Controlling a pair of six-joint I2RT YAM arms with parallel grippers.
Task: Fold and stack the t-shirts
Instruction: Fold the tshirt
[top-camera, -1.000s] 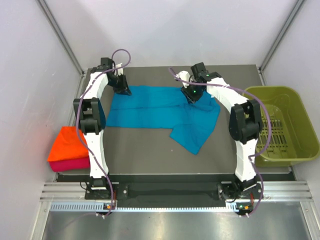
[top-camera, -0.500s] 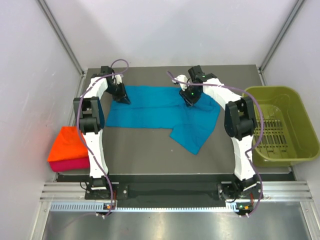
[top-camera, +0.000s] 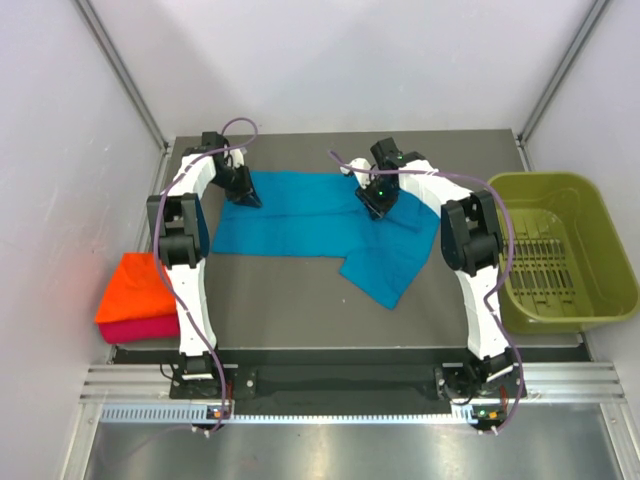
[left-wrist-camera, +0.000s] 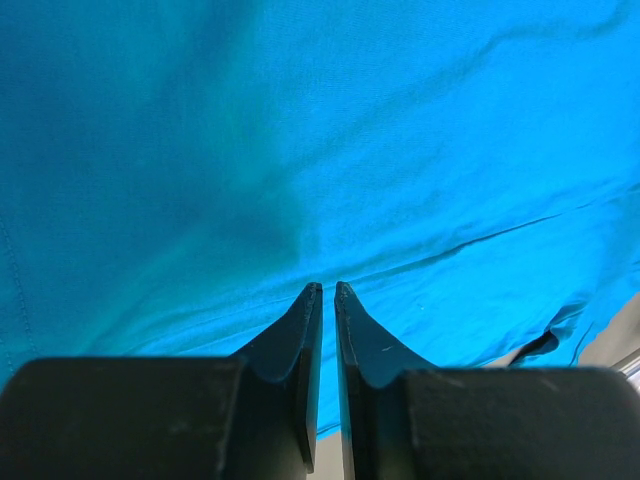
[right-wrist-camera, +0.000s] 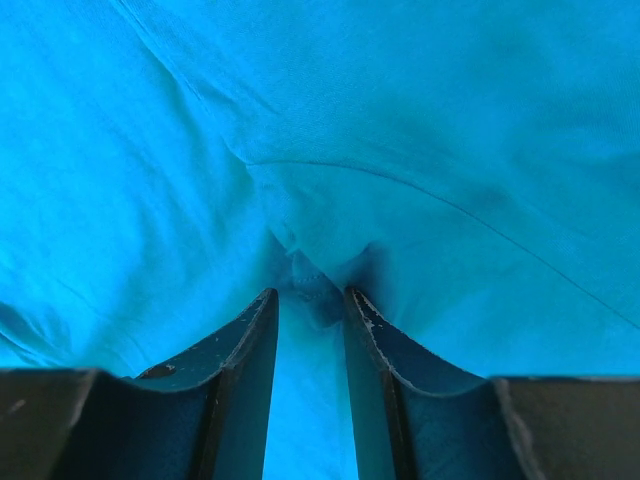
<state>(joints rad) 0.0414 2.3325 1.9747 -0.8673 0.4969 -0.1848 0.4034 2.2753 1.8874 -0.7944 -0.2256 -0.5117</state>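
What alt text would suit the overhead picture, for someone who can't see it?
Two robot arms reach over a teal-blue t-shirt spread on a table: left gripper at its left edge, right gripper farther right. A folded orange t-shirt tops a magenta t-shirt at left; an olive-green basket stands at right.

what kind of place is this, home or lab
Probably a robot lab cell: bare white walls around a dark table, two arms bolted to a metal rail, a teal t-shirt and basket as props.

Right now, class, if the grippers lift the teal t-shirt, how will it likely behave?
Probably floppy: the teal t-shirt puckers between the fingers of the right gripper. Likely light: thin cloth, lying flat with creases. Ungripped parts would probably sag.
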